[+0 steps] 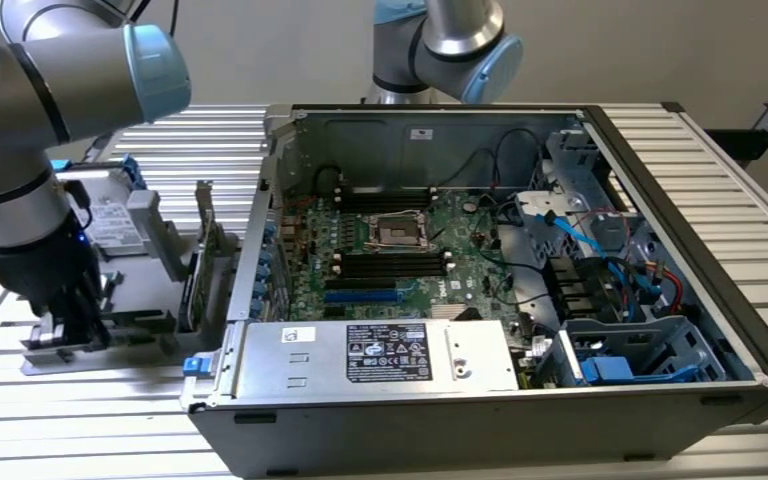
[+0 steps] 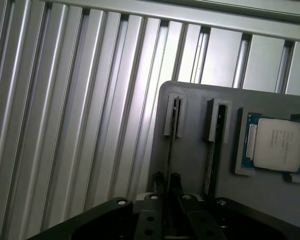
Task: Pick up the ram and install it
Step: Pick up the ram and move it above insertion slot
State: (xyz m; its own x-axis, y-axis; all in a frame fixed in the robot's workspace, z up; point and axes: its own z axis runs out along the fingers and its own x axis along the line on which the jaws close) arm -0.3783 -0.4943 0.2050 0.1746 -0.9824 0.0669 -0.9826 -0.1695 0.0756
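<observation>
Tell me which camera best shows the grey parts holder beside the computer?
The wrist view: it looks down on the grey holder, showing two narrow slots and a processor chip seated in a recess. The exterior view shows the holder from the side, on that view's left of the computer case, partly hidden by the arm.

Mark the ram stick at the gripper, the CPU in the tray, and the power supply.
ram stick (image 2: 171, 135), wrist view, the thin edge facing the camera.
CPU (image 2: 279, 144), wrist view, middle of its metal lid.
power supply (image 1: 387, 352), exterior view, its black label.
</observation>
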